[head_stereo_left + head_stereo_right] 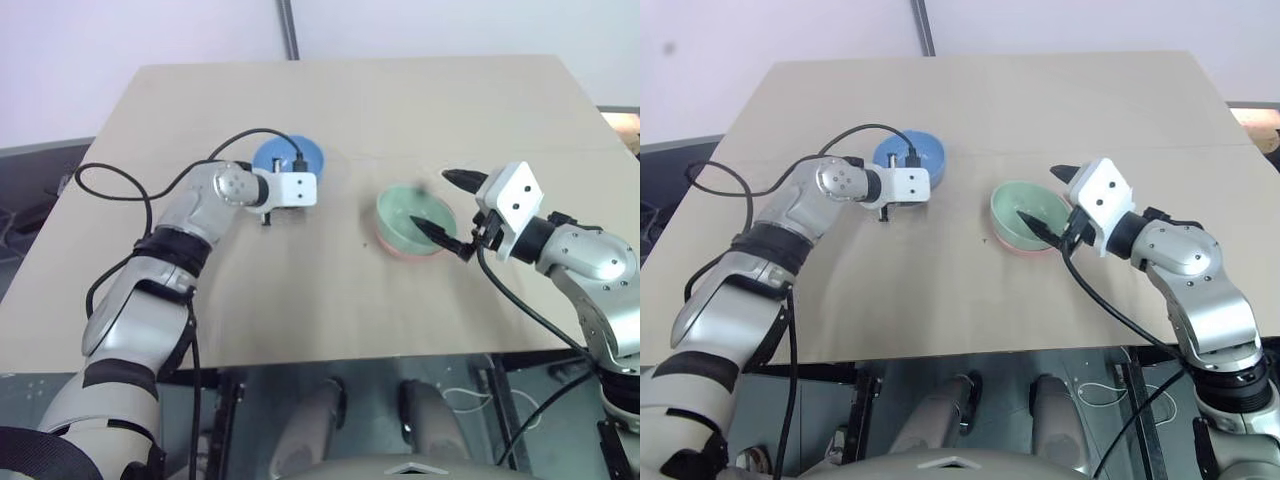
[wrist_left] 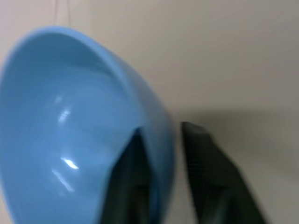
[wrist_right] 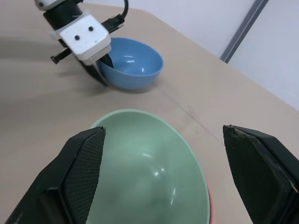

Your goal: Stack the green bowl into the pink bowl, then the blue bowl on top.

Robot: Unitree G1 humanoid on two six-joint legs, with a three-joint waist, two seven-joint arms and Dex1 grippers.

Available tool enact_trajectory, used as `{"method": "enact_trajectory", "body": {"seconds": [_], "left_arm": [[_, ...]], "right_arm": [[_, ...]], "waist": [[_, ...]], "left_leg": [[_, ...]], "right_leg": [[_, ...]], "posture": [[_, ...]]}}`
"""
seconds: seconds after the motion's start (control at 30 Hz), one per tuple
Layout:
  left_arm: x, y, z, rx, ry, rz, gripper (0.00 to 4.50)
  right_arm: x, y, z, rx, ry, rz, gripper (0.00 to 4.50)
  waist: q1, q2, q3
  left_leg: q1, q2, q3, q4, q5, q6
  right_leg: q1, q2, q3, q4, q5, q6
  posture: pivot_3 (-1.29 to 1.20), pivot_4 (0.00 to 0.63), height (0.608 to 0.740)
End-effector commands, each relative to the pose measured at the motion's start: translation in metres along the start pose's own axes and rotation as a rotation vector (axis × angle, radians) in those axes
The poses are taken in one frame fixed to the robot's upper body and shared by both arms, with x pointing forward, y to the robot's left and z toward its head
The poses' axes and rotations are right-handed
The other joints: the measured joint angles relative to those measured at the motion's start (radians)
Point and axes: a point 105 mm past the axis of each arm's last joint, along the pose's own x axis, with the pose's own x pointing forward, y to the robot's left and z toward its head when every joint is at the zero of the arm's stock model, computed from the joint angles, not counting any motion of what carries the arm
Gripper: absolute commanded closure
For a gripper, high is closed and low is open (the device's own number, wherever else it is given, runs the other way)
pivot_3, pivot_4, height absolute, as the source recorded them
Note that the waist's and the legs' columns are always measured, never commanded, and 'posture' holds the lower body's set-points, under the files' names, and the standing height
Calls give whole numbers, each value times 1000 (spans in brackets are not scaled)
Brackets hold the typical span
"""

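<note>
The blue bowl (image 1: 291, 152) stands left of the table's middle. My left gripper (image 2: 161, 128) is partly open around its near rim, with one finger (image 2: 133, 163) inside the bowl and the other outside the wall. To the right, the green bowl (image 1: 408, 212) sits nested in the pink bowl (image 1: 398, 249), of which just a thin rim shows below it. My right gripper (image 1: 448, 207) hovers at the green bowl's right side, open wide and holding nothing, one fingertip over the bowl's edge and the other farther back.
Both bowl groups rest on a beige table (image 1: 330, 300) with bare surface in front of and behind them. A grey pole (image 1: 289, 28) rises past the far edge. A black cable (image 1: 140, 190) loops off my left arm over the table.
</note>
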Motion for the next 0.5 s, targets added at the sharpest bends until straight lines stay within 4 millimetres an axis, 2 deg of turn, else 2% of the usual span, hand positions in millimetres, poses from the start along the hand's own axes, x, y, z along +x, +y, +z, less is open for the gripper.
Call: {"method": "enact_trajectory", "body": {"seconds": [0.03,0.13,0.27,0.37,0.5], "left_arm": [[-14,20,21,28,-117,41,4491],[-35,34,51,43,-290,53,4491],[-76,46,119,131,-612,15,4491],[-89,44,148,188,-712,-56,4491],[-87,29,174,267,-791,-189,4491]], "right_arm": [[-10,-8,8,-40,-14,-66,122],[-18,-14,3,-32,10,-105,122],[-46,-26,-11,-39,92,-193,122],[-62,-27,-16,-43,138,-233,122],[-77,-31,-22,-45,192,-305,122]], "waist": [[0,0,0],[0,0,0],[7,0,0],[5,0,0],[-4,0,0]], "left_leg": [[0,0,0,1,0,0],[-1,0,-1,2,0,0],[-6,-1,-4,5,0,0],[-11,-2,-4,13,0,-1],[-8,-1,-1,14,-1,3]], "right_leg": [[0,0,0,0,0,0],[0,0,-1,0,1,0],[-2,-1,-4,0,1,0],[-3,-1,-5,0,2,1],[0,0,-2,1,2,4]], "posture": [[0,150,740],[0,150,740],[0,150,740],[0,150,740],[0,150,740]]}}
